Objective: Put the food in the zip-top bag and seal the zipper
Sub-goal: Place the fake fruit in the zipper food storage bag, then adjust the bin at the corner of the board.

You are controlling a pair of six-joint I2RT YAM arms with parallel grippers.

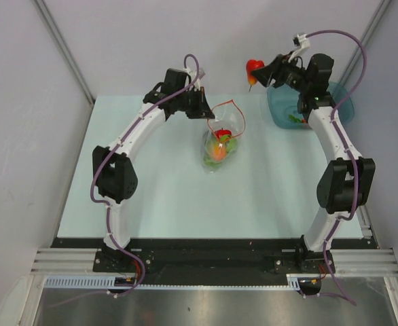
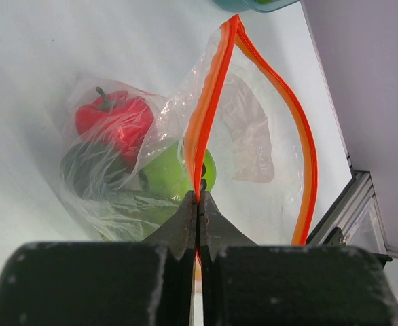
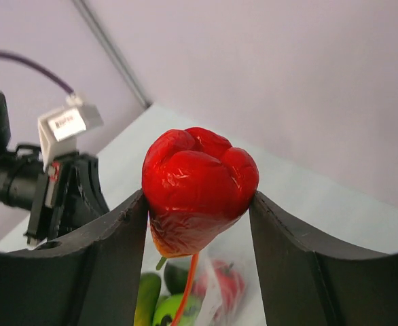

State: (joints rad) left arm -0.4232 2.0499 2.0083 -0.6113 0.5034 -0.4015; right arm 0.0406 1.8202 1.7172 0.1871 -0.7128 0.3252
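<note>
The clear zip-top bag [image 1: 221, 144] lies on the table with its mouth held up and open. Its red-orange zipper strip [image 2: 209, 102] forms a loop. My left gripper [image 2: 199, 193] is shut on one side of that strip. Inside the bag are a red pepper [image 2: 114, 122], a green ball [image 2: 175, 173] and a dark green piece [image 2: 83, 170]. My right gripper [image 3: 199, 197] is shut on a glossy red pepper [image 3: 199, 183] and holds it in the air, right of and beyond the bag; it also shows in the top view [image 1: 255, 70].
A translucent teal tray [image 1: 280, 109] stands at the back right of the table under the right arm, with a green piece [image 1: 295, 119] showing in it. The table's right edge and metal rail [image 2: 348, 204] lie to the right of the bag.
</note>
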